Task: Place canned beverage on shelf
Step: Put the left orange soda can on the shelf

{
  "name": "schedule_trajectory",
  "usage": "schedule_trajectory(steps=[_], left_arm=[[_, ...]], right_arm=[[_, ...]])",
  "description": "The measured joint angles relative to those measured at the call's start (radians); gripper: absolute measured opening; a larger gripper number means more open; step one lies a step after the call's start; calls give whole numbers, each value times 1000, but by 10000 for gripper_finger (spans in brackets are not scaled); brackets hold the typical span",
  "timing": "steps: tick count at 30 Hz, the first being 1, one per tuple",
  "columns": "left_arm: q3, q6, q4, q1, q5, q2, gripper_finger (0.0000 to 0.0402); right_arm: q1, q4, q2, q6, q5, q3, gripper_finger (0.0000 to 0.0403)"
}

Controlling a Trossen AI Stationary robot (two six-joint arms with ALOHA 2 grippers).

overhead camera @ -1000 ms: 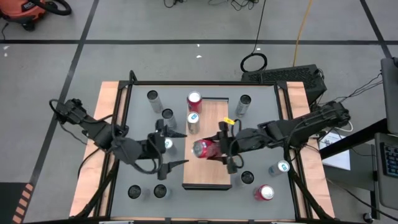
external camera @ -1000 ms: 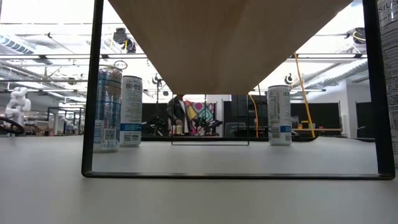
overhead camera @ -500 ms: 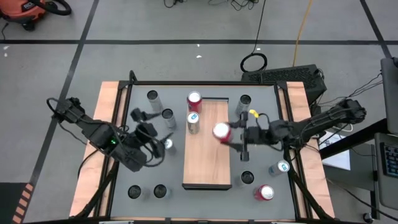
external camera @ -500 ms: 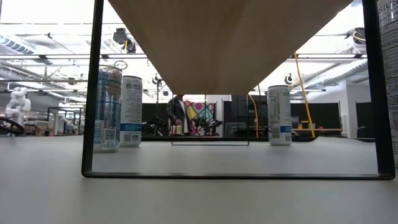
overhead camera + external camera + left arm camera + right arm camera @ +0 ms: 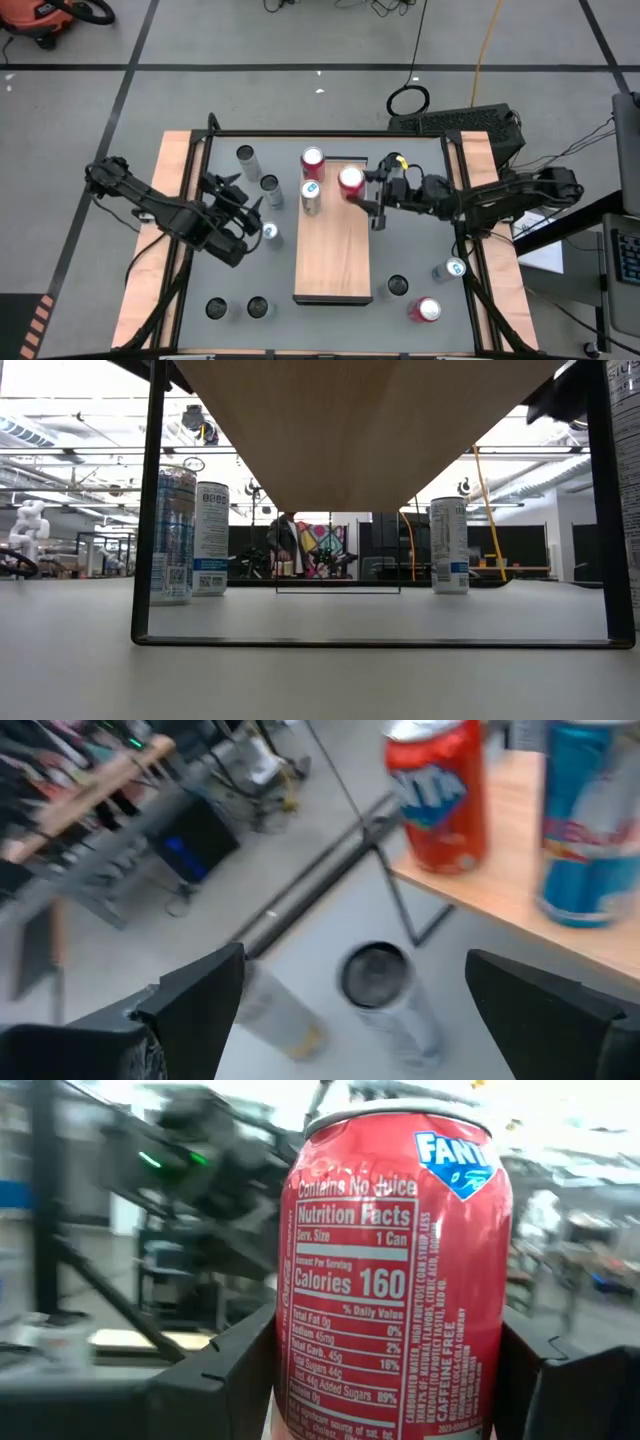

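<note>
Red can (image 5: 350, 181) clamped in right pincer (image 5: 366, 194); over shelf (image 5: 334, 250).

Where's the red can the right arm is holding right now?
High view: the red can sits in the right gripper over the shelf's far end, beside the blue-topped can.

light: even, bright overhead | blur: both wrist views | shadows: soft

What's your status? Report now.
Right gripper shut on red can over shelf. Left gripper open, beside shelf. Two cans stand adjacent.
</note>
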State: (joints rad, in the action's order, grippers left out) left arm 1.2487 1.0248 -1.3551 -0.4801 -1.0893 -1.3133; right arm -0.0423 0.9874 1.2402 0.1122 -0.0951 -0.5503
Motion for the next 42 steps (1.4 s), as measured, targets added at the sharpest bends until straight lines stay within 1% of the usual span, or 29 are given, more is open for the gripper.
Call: schedule_trajectory(steps=[3, 5, 8, 10, 13, 15, 19, 21, 25, 30, 37, 42], left_arm=[[-34, -176, 203, 11, 86, 32, 380], [-42, -336, 368, 19, 133, 40, 380], [-46, -551, 533, 35, 202, 46, 380], [-45, -656, 605, 56, 230, 51, 380], [-45, -747, 634, 92, 238, 52, 380], [-45, -775, 634, 120, 237, 56, 380], [-45, -816, 627, 212, 264, 109, 369], [-45, -859, 630, 257, 314, 142, 359], [-49, -934, 702, 335, 441, 208, 341], [-159, -1003, 889, 371, 571, 277, 329], [-340, -996, 1104, 377, 583, 325, 329], [-390, -958, 1165, 376, 584, 327, 329]], right_arm=[[-49, 39, 54, -27, 21, 0, 224], [-75, 68, 89, -39, 43, 0, 225], [-102, 113, 151, -41, 51, 0, 225], [-115, 145, 194, -42, 49, 0, 225], [-128, 192, 230, -43, 48, 0, 225], [-138, 199, 243, -47, 49, 0, 225], [-154, 189, 267, -57, 70, 0, 225], [-157, 191, 267, -66, 75, 0, 226], [-160, 178, 266, -67, 74, 0, 226], [-174, 151, 266, -73, 73, 0, 226], [-175, 129, 266, -74, 72, 0, 226], [-176, 112, 265, -74, 62, 0, 228]])
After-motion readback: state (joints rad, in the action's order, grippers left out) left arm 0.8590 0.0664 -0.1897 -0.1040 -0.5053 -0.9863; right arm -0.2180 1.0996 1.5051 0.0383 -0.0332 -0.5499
